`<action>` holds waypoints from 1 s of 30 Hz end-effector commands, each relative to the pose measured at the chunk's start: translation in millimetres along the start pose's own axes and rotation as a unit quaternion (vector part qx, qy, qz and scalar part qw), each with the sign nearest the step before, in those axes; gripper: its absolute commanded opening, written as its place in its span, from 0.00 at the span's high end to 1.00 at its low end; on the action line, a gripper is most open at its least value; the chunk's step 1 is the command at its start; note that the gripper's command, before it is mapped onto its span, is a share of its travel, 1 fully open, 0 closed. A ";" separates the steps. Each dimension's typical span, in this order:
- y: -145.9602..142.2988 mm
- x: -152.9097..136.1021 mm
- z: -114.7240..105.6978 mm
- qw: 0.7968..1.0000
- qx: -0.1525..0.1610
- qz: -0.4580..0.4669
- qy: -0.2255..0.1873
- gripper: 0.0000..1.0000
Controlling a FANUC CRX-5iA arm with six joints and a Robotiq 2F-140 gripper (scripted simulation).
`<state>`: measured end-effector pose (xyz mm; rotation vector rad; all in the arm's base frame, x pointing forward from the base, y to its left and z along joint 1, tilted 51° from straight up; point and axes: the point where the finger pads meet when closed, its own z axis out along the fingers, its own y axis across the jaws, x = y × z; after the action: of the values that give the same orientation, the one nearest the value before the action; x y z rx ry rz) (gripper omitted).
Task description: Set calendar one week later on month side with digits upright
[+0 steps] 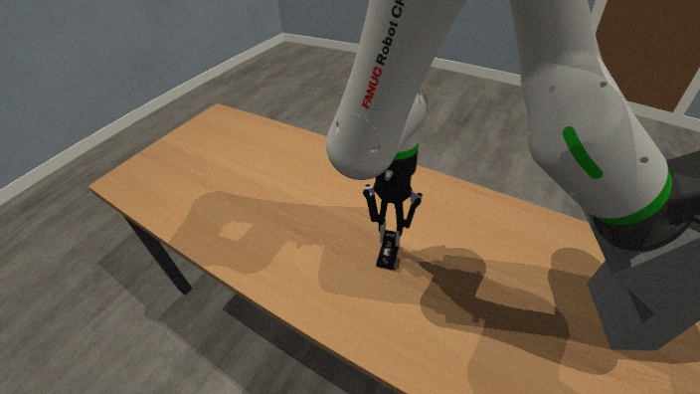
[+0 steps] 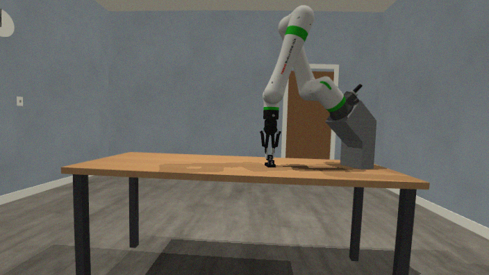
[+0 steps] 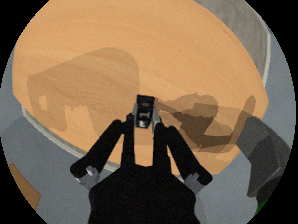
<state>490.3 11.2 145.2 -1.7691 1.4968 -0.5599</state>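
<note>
Digit cube (image 1: 391, 236) (image 2: 269, 157) (image 3: 144, 121) is clamped by the gripper (image 1: 390, 239) (image 2: 269, 155) (image 3: 144, 110) at the calendar tray (image 1: 386, 268) (image 2: 270, 166) (image 3: 145, 96), between the tabletop's (image 1: 278, 164) (image 2: 208, 173) (image 3: 165, 40) long edges.

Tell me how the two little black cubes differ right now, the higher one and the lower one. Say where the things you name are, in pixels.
The higher cube (image 1: 390, 237) (image 2: 270, 157) (image 3: 144, 119) is between the gripper's (image 1: 390, 239) (image 2: 269, 156) (image 3: 145, 119) fingers; the lower cube (image 1: 387, 253) (image 2: 271, 162) is outside them. In the exterior view, each cube's digit is too blurred to name surely. Both are black with pale digits.
</note>
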 end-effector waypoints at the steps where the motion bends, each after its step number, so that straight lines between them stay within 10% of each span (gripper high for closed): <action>1: -0.1 0.1 2.0 1.000 0.000 0.000 0.000 0.83; 30: -0.1 0.1 13.9 1.000 0.000 0.000 0.000 0.83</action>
<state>500.6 14.7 136.4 -1.7691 1.4965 -0.5597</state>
